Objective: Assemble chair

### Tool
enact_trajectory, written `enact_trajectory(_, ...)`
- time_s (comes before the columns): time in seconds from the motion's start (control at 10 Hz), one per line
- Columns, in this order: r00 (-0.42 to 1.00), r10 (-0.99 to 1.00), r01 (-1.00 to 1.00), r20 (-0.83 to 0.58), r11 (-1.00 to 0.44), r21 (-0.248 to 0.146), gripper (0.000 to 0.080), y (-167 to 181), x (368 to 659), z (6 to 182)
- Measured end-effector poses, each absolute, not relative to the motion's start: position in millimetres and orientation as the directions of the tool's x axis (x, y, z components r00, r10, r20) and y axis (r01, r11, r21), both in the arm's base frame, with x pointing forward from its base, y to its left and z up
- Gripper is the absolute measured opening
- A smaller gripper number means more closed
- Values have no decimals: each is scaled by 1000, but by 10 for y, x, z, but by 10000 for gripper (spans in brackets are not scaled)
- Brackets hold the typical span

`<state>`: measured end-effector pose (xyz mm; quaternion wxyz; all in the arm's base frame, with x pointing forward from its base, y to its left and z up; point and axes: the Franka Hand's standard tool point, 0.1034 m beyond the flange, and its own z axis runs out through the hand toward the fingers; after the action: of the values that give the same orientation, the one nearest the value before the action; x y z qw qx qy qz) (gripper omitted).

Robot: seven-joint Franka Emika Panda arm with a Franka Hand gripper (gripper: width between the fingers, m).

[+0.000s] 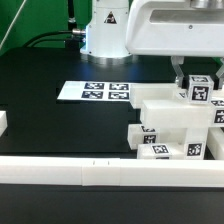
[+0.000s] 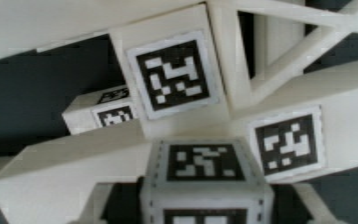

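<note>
Standing over the chair (image 1: 170, 125), the gripper (image 1: 197, 80) shows only in exterior view; grip unclear.

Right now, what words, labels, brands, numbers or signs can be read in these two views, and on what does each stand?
No readable words, brands or numbers in either view.
On the chair parts: black-and-white square tags, patterns only, no text.
On the marker board: the same kind of tags, no text.

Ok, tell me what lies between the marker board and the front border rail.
Nothing: in the exterior view, only bare black table separates the marker board from the front border rail.
</note>
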<state>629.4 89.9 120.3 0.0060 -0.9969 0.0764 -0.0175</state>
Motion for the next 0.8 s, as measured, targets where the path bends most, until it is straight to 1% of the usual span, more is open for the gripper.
enact_trajectory(0.1, 958, -285, -284, 24, -958, -26, 284, 903, 6287, 1201)
enact_trajectory(0.2, 918, -396, -395, 17, -918, -27, 284, 924, 6283, 1202)
enact_trajectory(0.3, 893, -450, -449, 18, -893, -30, 284, 942, 6287, 1200)
enact_trajectory(0.5, 779, -627, -626, 23, -779, -43, 284, 975, 6314, 1194)
enact_trajectory(0.6, 753, -658, -657, 22, -753, -46, 284, 987, 6316, 1194)
enact_trajectory(0.7, 746, -665, -664, 21, -746, -47, 308, 987, 6316, 1193)
enact_trajectory(0.8, 778, -628, -627, 22, -778, -44, 308, 984, 6314, 1193)
